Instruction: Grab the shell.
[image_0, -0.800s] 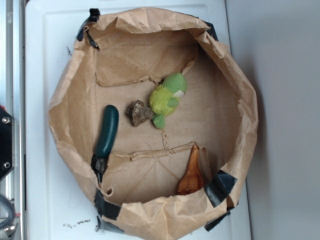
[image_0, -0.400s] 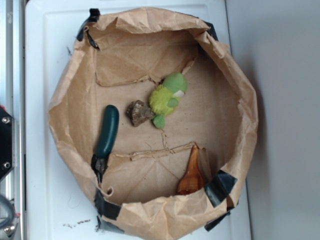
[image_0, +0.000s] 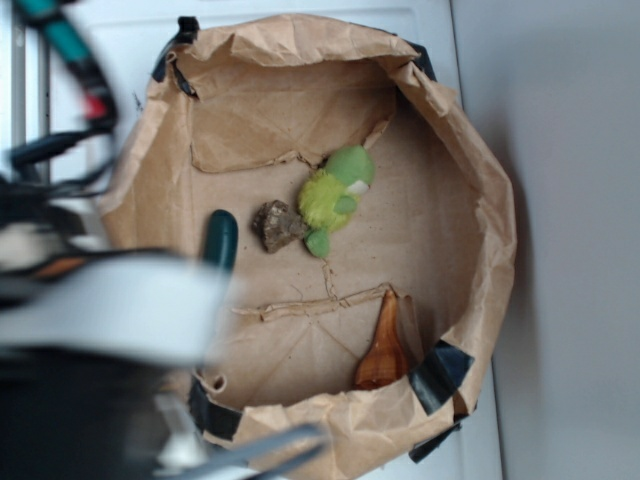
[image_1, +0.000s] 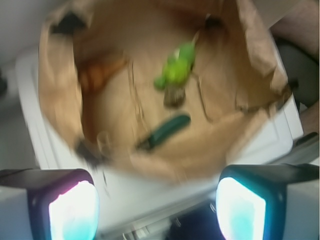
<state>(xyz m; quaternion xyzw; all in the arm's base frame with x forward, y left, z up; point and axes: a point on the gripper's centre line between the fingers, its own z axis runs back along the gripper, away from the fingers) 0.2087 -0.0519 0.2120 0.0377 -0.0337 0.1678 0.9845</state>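
Blurring across the cucumber toy (image_0: 220, 240), robot arm (image_0: 100, 310), pincer (image_1: 157, 205) spread wide, shell (image_0: 383, 348) untouched.

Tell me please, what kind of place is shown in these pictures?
Probably a lab test bench for robot grasping, not a home. A taped brown paper bin sits on a white board, holding unrelated props: a shell, a rock and a green plush toy.

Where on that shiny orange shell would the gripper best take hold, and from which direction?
Probably across the shell's wide end, coming straight down from above. It lies flat, tapering to a thin point, and sits close to the paper wall, so a sideways approach looks blocked.
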